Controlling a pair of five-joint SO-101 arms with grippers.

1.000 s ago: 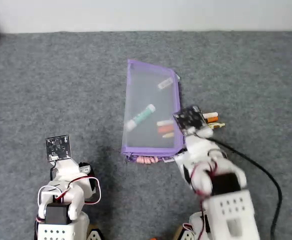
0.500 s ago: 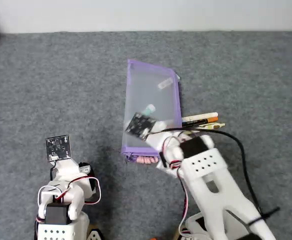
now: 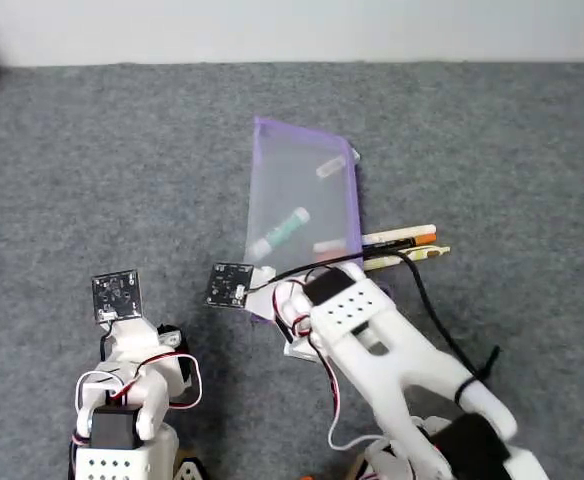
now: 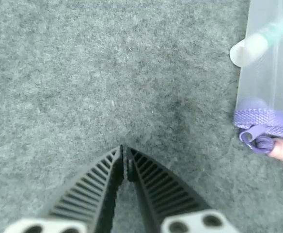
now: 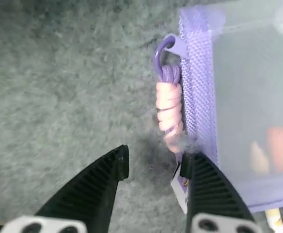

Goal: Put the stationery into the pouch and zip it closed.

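Left gripper (image 4: pixel 123 150): near left of table, clenched on nothing; unmoved.
Right gripper (image 5: pixel 157 158): released, jaws wide. Over the last second it swung from the pouch's right edge across to its near-left corner.
Cord (image 5: pixel 169 109): pink-purple pull at that corner, just ahead of the jaws, not gripped.
Pouch (image 3: pixel 297 190): mid-table, flat, unshifted; tube (image 3: pixel 280 232) inside.
Pens (image 3: pixel 400 238): three, outside, just beside the pouch's right edge; unchanged.
Meaning: arm seems headed for the pull, though loading looks unfinished.

Perhaps a lab (grey felt tabletop (image 3: pixel 92 150))
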